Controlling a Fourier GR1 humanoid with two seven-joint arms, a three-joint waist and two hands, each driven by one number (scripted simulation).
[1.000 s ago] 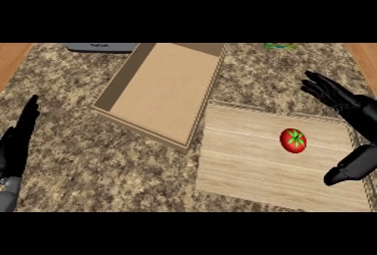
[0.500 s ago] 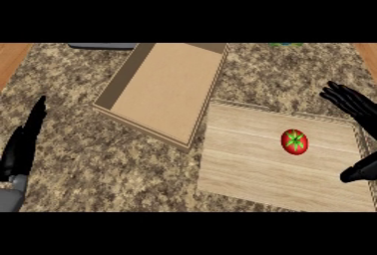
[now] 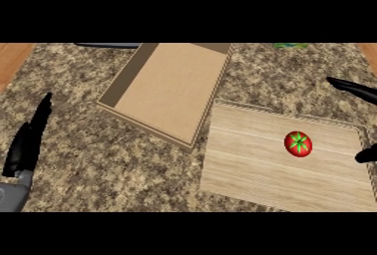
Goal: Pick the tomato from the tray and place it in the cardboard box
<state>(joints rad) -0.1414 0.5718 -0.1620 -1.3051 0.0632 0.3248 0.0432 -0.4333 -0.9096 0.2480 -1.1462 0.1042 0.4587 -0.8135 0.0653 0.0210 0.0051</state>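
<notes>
A red tomato (image 3: 298, 144) with a green stem lies on the right half of the pale wooden tray (image 3: 250, 169). The open cardboard box (image 3: 171, 89) sits to the tray's upper left, its corner close to the tray's edge. My right hand (image 3: 353, 89) shows only at the right edge: straight fingers above the tomato and the thumb tip below it, spread wide and apart from the tomato. My left hand (image 3: 26, 142) rests at the left edge, fingers straight and pointing up, holding nothing.
The speckled granite counter (image 3: 110, 164) spreads around box and tray. A dark object (image 3: 106, 45) and a green item (image 3: 290, 46) peek in at the far edge. Wooden strips (image 3: 11, 60) border the counter at both upper corners.
My right hand has drawn back to the right, leaving only fingertips and thumb tip in view. The view has shifted slightly. The tomato, tray and box have stayed put.
</notes>
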